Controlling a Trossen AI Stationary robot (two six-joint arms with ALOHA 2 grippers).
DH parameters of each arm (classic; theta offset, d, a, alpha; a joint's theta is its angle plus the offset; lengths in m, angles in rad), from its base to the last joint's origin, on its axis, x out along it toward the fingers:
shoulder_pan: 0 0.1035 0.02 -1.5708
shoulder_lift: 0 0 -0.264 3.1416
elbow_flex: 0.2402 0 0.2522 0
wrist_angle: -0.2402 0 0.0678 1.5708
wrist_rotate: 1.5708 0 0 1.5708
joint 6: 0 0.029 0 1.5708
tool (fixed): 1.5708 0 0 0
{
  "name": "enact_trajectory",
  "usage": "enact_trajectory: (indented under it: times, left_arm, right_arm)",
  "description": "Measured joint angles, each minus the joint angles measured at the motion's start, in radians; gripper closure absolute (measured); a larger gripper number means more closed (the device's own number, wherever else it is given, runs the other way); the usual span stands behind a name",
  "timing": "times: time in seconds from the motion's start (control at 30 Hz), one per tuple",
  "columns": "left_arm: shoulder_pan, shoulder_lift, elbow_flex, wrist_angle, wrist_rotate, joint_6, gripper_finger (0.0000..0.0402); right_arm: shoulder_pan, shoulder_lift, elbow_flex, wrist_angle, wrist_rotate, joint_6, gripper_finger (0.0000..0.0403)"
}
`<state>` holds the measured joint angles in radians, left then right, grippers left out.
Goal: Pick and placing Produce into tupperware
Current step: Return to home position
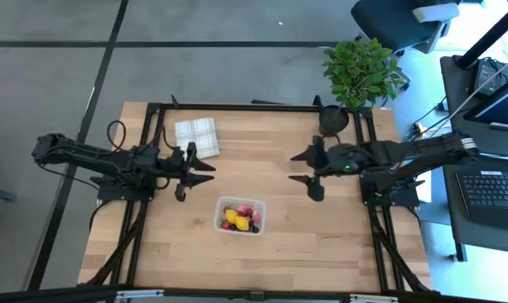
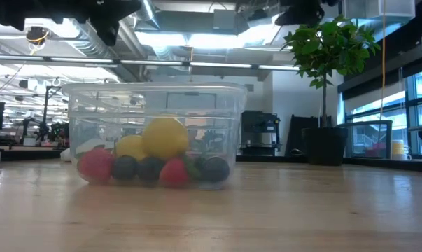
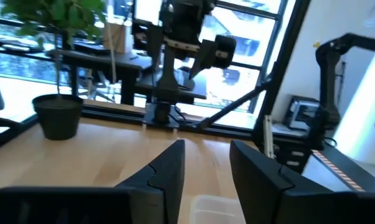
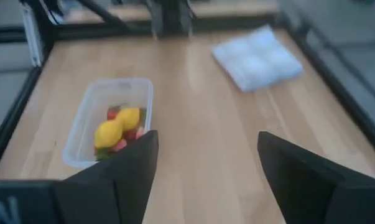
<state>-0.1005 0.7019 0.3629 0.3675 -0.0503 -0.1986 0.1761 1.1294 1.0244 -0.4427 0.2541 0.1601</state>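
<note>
A pale wooden table (image 1: pixel 321 244) of jointed planks, edged by a black metal frame (image 1: pixel 254 106), fills the middle of the overhead view. Two dark arms reach across it level with each other, one from the left edge of the frame and one from the right. The left gripper (image 1: pixel 210 172) hangs left of centre, its angular fingers parted and holding nothing. The right gripper (image 1: pixel 293 168) faces it from right of centre, fingers spread wide, likewise empty. A leafy green plant (image 1: pixel 361 69) in a round dark pot stands at the table's upper right corner. A folded white-green checked cloth (image 1: pixel 195 136) lies flat in the upper left, just above the left gripper. Below and between the two grippers, clear of both, sits the tupperware (image 1: pixel 259 220), a clear rectangular tub with rounded corners and glossy see-through walls. The produce (image 1: pixel 238 219) is heaped inside on its floor: two smooth yellow lemon-like pieces over small red berries and dark round ones.
</note>
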Motion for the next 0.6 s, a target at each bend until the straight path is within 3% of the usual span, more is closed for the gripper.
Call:
enact_trajectory:
  times: [0.2, 0.47, 0.6]
  left_arm:
    - [0.000, -0.005, 0.000, -0.001, -0.013, 0.000, 0.0280]
    - [0.000, -0.004, 0.000, 0.000, -0.025, 0.000, 0.0280]
    - [0.000, -0.004, 0.000, -0.007, -0.112, 0.027, 0.0281]
  right_arm:
    - [-0.010, -0.178, -0.273, 0.292, 0.016, -0.108, 0.0127]
    - [-0.111, -0.288, -0.440, 0.317, 0.102, -0.034, 0.0128]
    - [-0.174, -0.308, -0.482, 0.320, 0.103, -0.036, 0.0138]
